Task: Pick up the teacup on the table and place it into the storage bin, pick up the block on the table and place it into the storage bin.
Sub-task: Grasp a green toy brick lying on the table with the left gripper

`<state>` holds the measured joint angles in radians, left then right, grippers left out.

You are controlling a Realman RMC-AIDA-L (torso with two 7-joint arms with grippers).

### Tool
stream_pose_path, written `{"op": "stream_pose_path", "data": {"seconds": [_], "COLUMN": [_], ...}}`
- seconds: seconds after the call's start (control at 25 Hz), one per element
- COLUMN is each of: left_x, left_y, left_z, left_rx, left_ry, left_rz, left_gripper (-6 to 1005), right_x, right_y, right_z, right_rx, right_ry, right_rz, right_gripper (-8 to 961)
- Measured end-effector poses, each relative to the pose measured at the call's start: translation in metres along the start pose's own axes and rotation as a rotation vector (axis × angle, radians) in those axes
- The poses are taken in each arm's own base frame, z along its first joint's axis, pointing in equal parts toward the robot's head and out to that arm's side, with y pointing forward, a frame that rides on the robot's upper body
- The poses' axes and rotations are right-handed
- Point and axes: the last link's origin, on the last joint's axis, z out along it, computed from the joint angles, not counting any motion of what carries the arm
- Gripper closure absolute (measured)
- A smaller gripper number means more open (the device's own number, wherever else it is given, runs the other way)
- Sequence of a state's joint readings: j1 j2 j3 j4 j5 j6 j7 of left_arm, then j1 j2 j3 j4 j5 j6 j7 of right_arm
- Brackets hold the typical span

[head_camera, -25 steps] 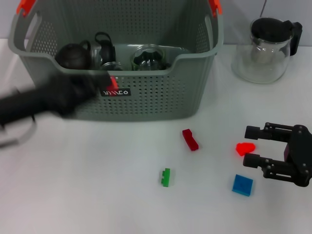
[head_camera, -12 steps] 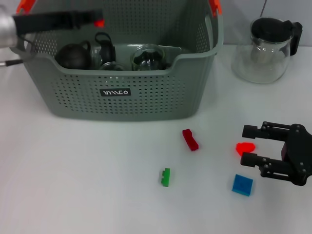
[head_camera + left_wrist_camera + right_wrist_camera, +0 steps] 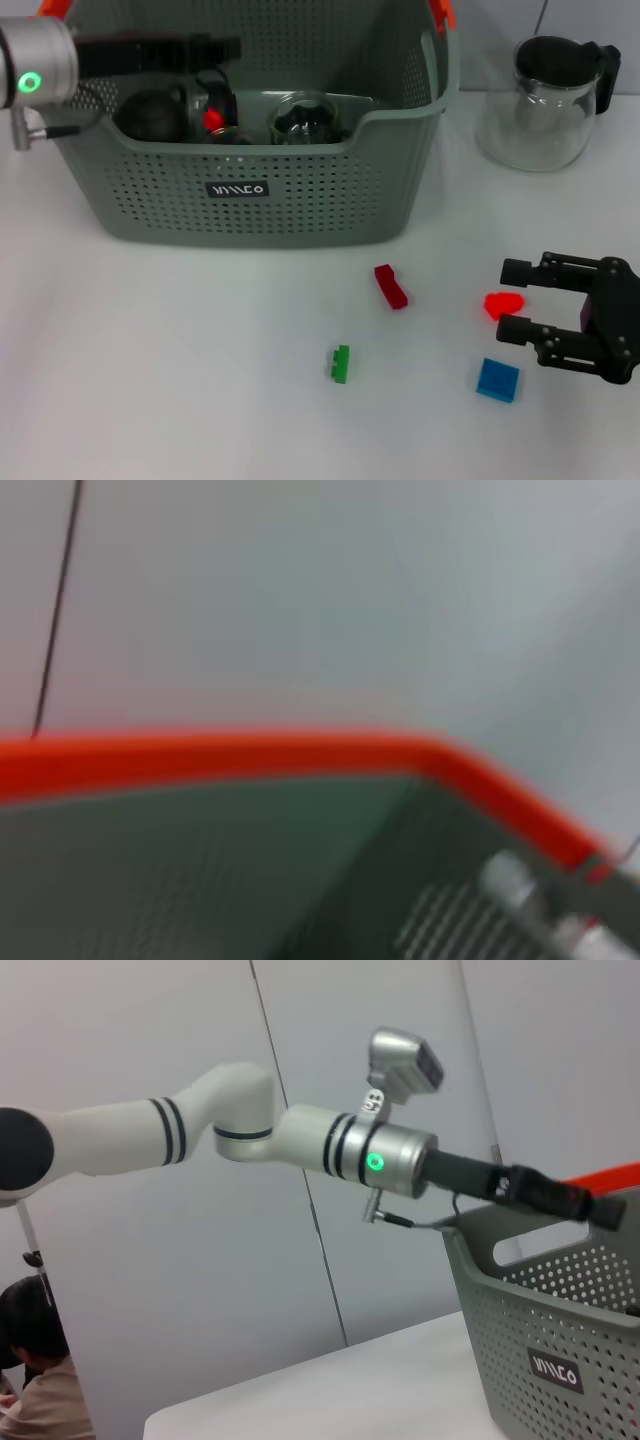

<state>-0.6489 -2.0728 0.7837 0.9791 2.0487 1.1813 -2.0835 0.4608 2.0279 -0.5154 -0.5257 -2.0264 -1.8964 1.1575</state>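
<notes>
The grey-green storage bin (image 3: 300,205) stands at the back of the table, also seen in the right wrist view (image 3: 560,1360). My left gripper (image 3: 228,46) reaches in over its left rim, high above the contents. A small red block (image 3: 213,118) is falling below it into the bin, free of the fingers, towards a dark round pot (image 3: 150,112) and glass cups (image 3: 300,118). No teacup stands on the table. My right gripper (image 3: 512,300) hangs open above the table's right, its fingers much higher than an orange-red block (image 3: 503,304) on the table.
A dark red block (image 3: 390,286), a green block (image 3: 340,363) and a blue block (image 3: 497,380) lie on the white table. A glass jug (image 3: 545,100) with a black lid stands at the back right. A person's head (image 3: 30,1360) shows beyond the table.
My left arm swung from the bin's front to above it and reached further in. The small red block left its tip and is now falling into the bin. The right gripper hardly moved.
</notes>
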Motion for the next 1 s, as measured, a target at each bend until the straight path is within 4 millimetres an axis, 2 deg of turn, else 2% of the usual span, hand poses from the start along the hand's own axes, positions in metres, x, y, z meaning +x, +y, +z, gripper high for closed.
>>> {"op": "stream_pose_path", "data": {"seconds": [0.04,0.16,0.28,0.36,0.48,0.6,0.68,0.84,1.0], "left_x": [0.000,-0.013,-0.039,-0.056,-0.093,-0.130,-0.152,-0.188,-0.199], "left_y": [0.002,0.013,0.025,0.029,0.032,0.043,0.051,0.067,0.075], "left_z": [-0.004,-0.026,-0.048,-0.056,-0.064,-0.070,-0.069,-0.047,-0.026], "left_rx": [-0.015,-0.143,-0.273,-0.317,-0.337,-0.373,-0.405,-0.485,-0.520], "left_ry": [0.024,0.170,0.299,0.302,0.243,0.185,0.122,-0.054,-0.106], "left_rz": [0.003,0.028,0.112,0.158,0.223,0.288,0.334,0.377,0.424], "left_gripper": [674,549,451,421,376,388,397,408,404], "right_x": [0.000,0.001,0.001,0.000,0.000,0.001,0.001,0.000,-0.001], "right_y": [0.000,0.000,0.000,-0.001,-0.002,-0.002,-0.002,-0.003,-0.003], "right_z": [0.000,-0.001,-0.002,-0.003,-0.004,-0.006,-0.007,-0.006,-0.005], "right_rx": [0.001,0.002,0.007,0.013,0.019,0.030,0.035,0.034,0.029], "right_ry": [0.000,0.000,0.001,-0.001,-0.003,-0.003,-0.004,-0.005,-0.003], "right_rz": [0.000,0.001,0.003,0.004,0.005,0.007,0.007,0.005,0.002], "right_gripper": [278,278,278,278,278,278,278,279,279]}}
